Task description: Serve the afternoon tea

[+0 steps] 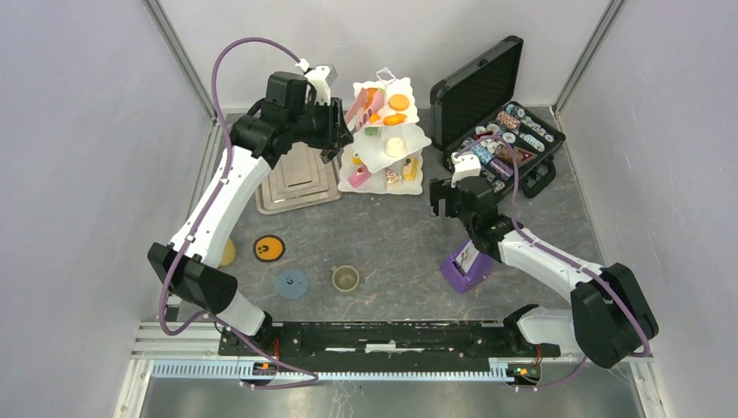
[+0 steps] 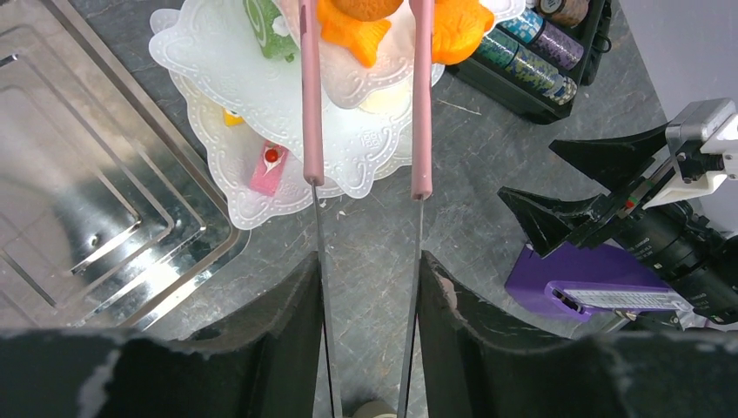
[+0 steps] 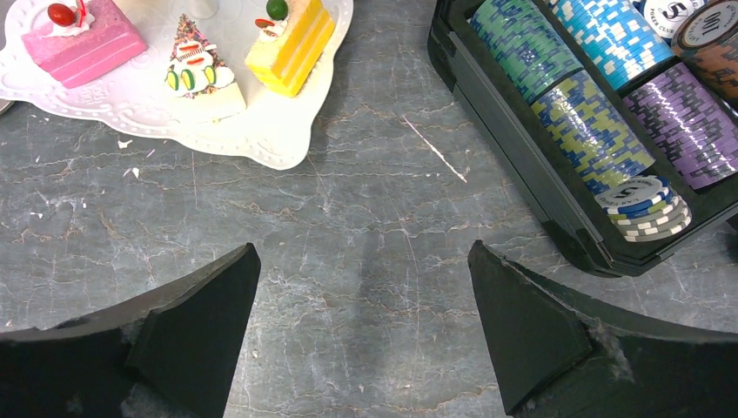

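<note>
Left end effector grips pink tongs; poker chip reads "5".

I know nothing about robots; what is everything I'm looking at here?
stand: one, white, three tiers, far centre
toy pastries: several, mixed colours, on the stand
tray: one, silver metal, left of the stand
case of poker chips: one, black, open, right of the stand
card holder: one, purple, near right
cup: one, olive, near centre
coasters: two, orange-and-black and blue, left of the cup
mug: one, yellow, near left
tongs: one pair, pink, gripped over the stand
left hand: one, black, partly open on tongs
right hand: one, black, open, beside the case
</note>
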